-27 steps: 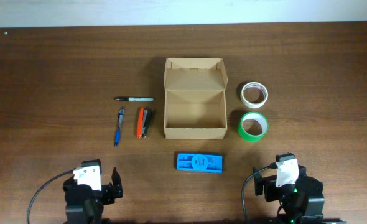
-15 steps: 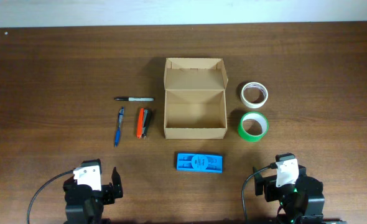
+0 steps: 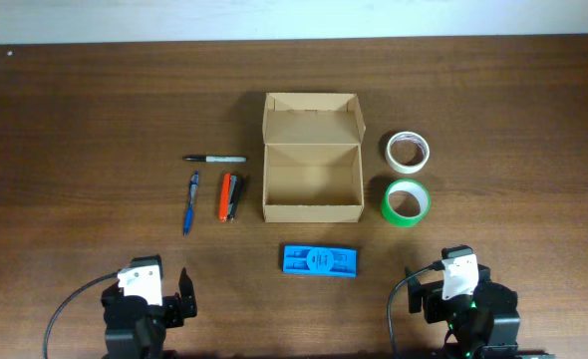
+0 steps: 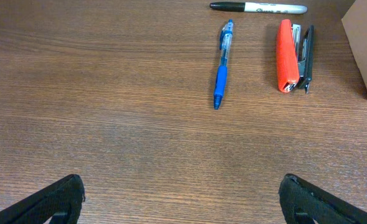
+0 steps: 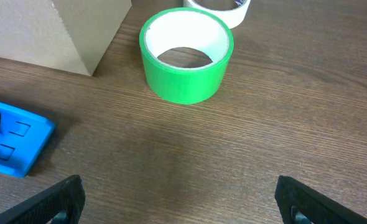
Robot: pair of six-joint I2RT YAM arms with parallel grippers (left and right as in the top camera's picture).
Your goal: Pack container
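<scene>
While left claw (image 4: 182, 196) seemingly gapes, container (image 3: 312, 185) lies well ahead, rightward.

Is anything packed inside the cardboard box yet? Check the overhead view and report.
No, the container stands open, with only its bare cardboard floor showing inside.

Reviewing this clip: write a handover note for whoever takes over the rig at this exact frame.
Left gripper: open, empty, at the near table edge, facing the pens.
Right gripper: open, empty, near edge, facing the green tape roll.
Container: mid-table, flap lid up, nothing inside.
Left of it: black marker, blue pen, orange stapler. Right of it: white tape roll and the green one. Blue case lies in front of it.
Done: nothing packed.
Left: presumably load the loose items, then close the flap.
</scene>
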